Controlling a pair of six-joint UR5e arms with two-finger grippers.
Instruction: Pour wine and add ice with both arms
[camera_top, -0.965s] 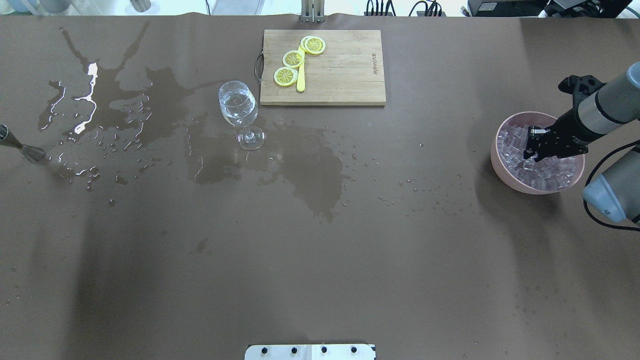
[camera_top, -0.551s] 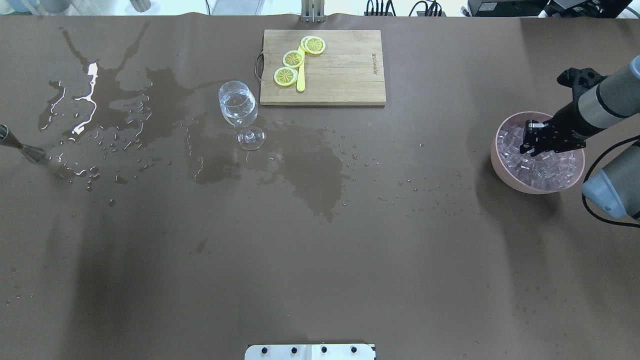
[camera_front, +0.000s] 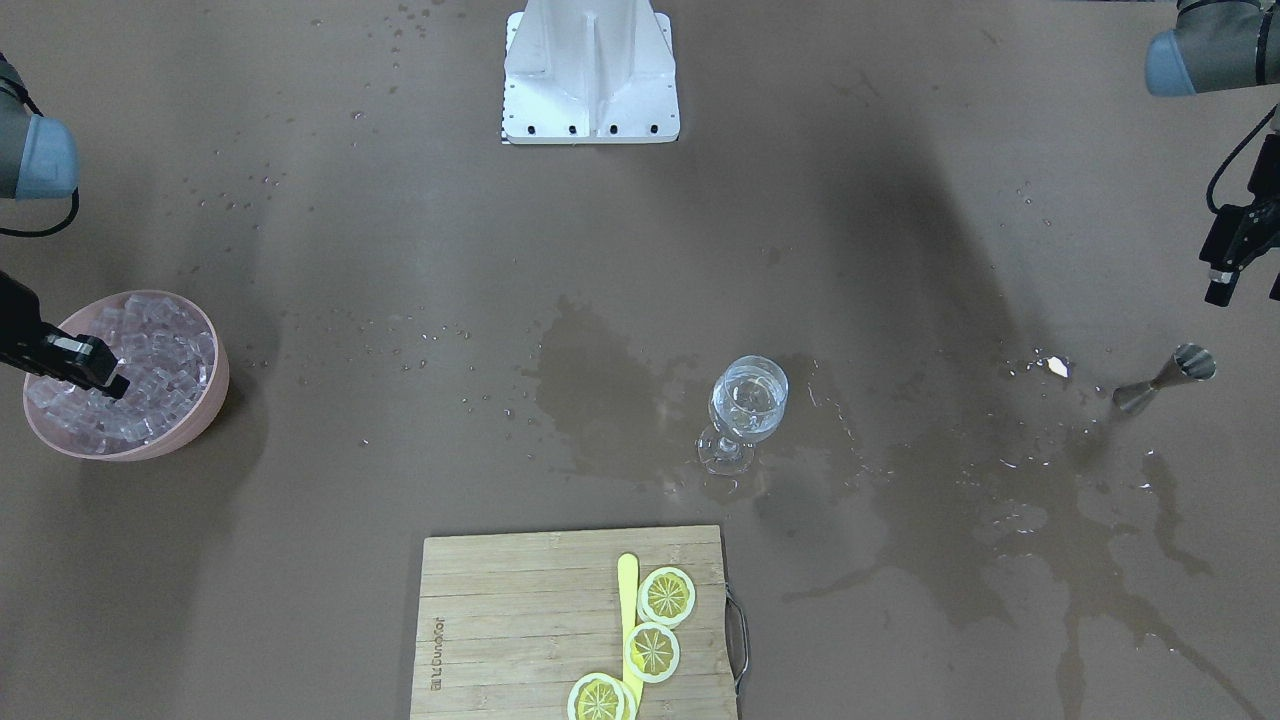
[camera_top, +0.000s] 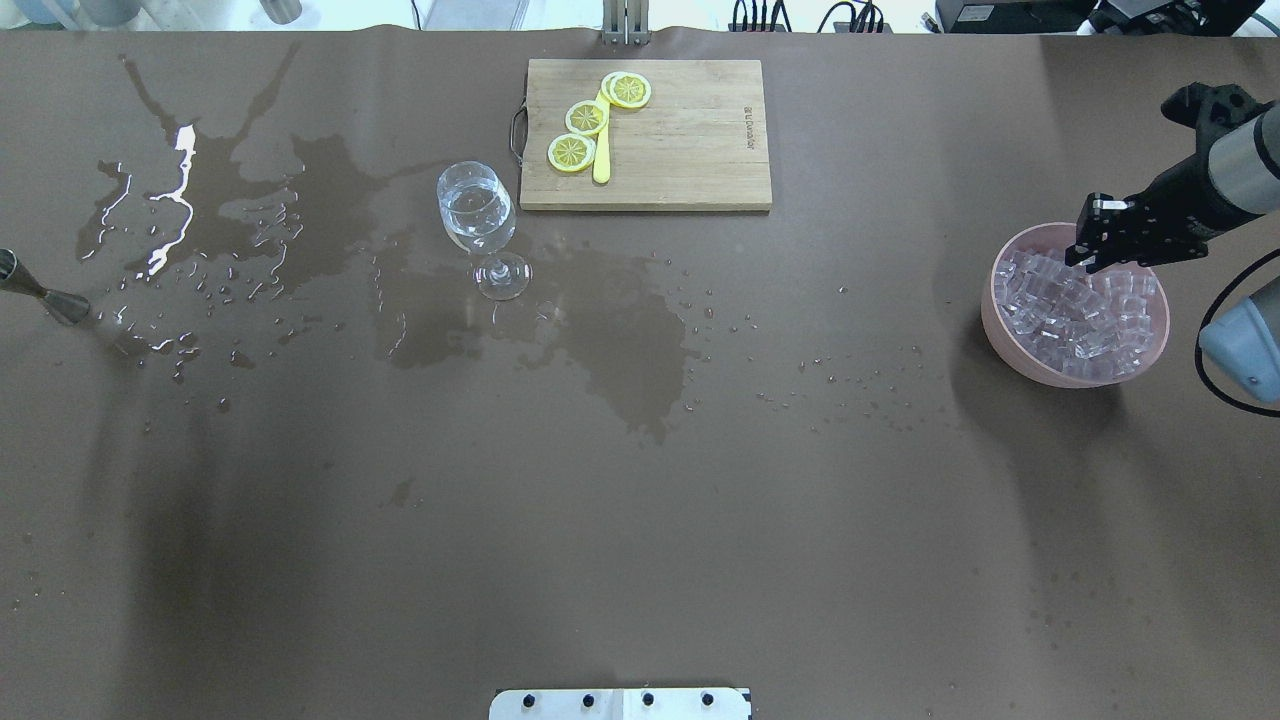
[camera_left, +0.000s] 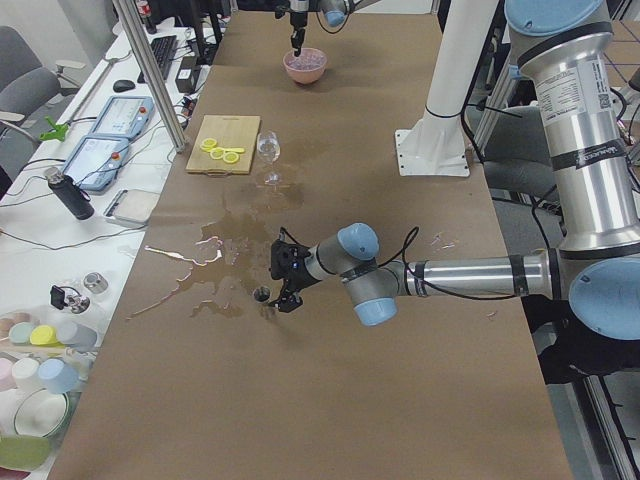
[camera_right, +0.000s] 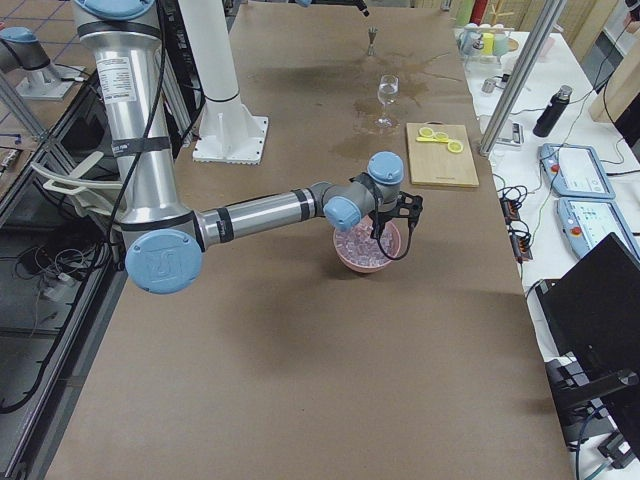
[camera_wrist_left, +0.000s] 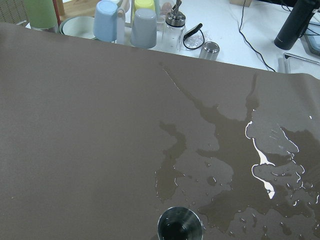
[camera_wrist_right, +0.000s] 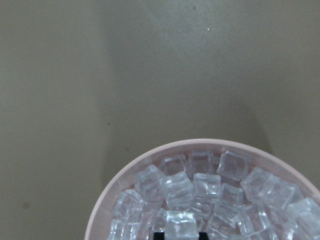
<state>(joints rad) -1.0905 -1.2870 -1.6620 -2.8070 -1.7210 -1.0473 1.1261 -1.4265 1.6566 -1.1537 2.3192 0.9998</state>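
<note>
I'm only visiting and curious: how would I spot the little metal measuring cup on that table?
From the wooden cutting board, follow the wet spill past the wine glass toward the robot's left end of the table. At the spill's edge sits the measuring cup: the only metal thing there, small, silvery, hourglass-shaped.

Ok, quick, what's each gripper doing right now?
Left gripper: open; the jigger stands apart from it.
Right gripper: closed on an ice cube, above the pink bowl.
</note>
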